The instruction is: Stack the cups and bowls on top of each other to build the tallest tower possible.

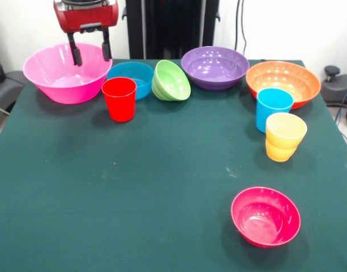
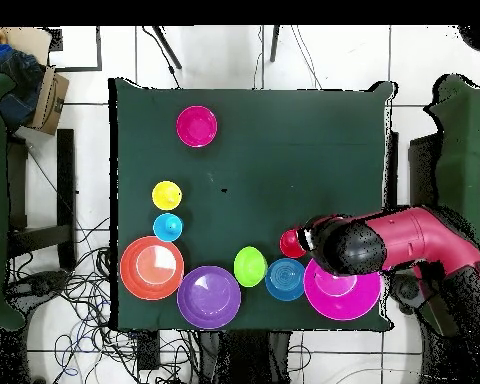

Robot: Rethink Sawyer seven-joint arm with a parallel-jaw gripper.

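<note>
My gripper [image 1: 91,54] is open and empty, hanging over the near rim of the large pink bowl [image 1: 64,76] [image 2: 342,292]. In front of that bowl stands the red cup [image 1: 119,99] [image 2: 291,243]. To its right are the small blue bowl [image 1: 132,78], the green bowl [image 1: 171,81] tipped on its side, the purple bowl [image 1: 214,67] and the orange bowl [image 1: 283,83]. The sky-blue cup [image 1: 273,107] and the yellow cup [image 1: 285,136] stand by the orange bowl. The crimson-pink bowl [image 1: 265,216] sits alone near the front. No yellow-orange bowl is in view.
The green table [image 1: 162,187] holds everything. The black pedestal [image 1: 173,28] stands behind the bowls. In the overhead view the red arm [image 2: 394,245] reaches in from the right over the pink bowl. A cardboard box [image 2: 49,100] and cables lie off the table.
</note>
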